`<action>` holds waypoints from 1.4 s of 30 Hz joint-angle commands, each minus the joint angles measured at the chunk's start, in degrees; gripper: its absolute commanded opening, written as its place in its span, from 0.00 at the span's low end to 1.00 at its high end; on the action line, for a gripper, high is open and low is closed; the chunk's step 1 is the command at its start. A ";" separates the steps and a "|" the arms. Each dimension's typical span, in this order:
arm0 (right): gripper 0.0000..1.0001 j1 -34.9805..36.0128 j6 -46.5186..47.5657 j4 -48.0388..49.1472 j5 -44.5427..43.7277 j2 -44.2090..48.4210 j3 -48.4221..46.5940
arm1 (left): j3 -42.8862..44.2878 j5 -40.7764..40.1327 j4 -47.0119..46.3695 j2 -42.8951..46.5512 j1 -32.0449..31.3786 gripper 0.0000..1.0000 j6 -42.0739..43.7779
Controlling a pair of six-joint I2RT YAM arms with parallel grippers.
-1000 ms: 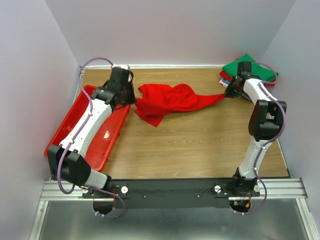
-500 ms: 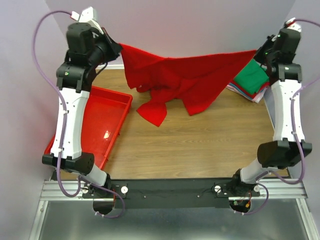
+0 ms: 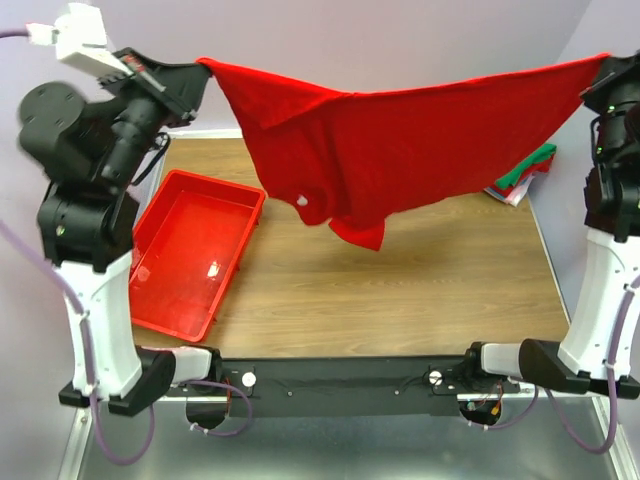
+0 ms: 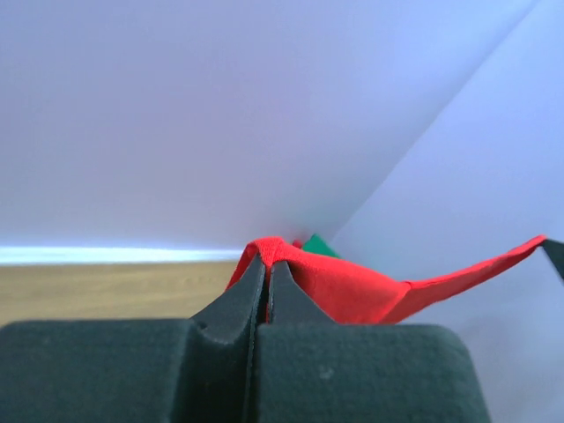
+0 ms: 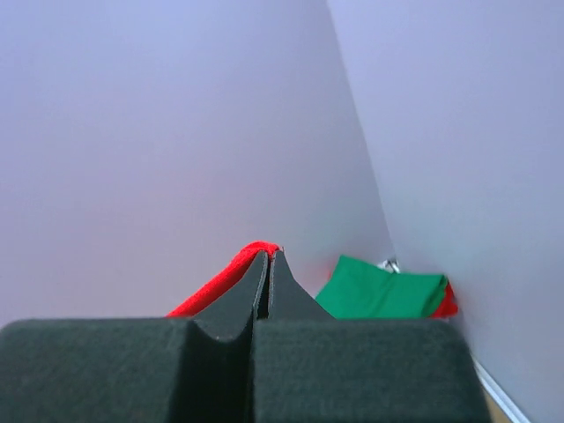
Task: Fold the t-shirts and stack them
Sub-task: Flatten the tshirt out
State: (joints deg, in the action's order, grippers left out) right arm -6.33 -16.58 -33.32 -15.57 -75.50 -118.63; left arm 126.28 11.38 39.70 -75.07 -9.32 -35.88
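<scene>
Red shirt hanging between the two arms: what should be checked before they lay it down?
1. Left gripper shut on the red shirt: ok.
2. Right gripper shut on the opposite edge: ok.
3. Cloth stretched smooth: not ok, a fold sags under the middle.
4. Bare table beneath for laying it: ok.
5. Red tray off to the left side: ok.
6. Cloth clear of the folded pile: cannot tell, the cloth hides part of it.

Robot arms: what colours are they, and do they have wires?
The left arm and right arm are white shells with chunky black joints. Thin purple cables loop along them. The left gripper and right gripper are black and taper to points.
</scene>
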 commanded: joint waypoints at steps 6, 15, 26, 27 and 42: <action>0.01 -0.26 0.67 2.21 -0.79 -2.71 1.28 | -3.75 4.70 -10.08 -3.22 0.62 0.00 -2.27; 0.01 -0.27 -2.93 2.12 7.30 -18.26 -0.63 | 12.98 10.77 -10.43 -26.05 0.01 0.00 -0.07; 0.01 -0.27 -3.64 2.03 7.05 -25.49 -14.44 | 14.26 12.09 -26.08 -26.63 0.09 0.00 -2.45; 0.01 -0.26 -3.64 1.94 6.87 -24.87 -14.09 | 14.00 11.92 -25.99 -25.84 0.09 0.00 -1.92; 0.01 -0.35 -1.18 2.91 -1.56 1.40 0.50 | -13.23 9.46 -26.70 5.27 0.09 0.00 7.13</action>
State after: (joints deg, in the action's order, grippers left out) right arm -6.35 -19.33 -32.03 -12.47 -79.53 -120.73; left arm 118.52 21.85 14.31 -75.90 -9.39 -32.27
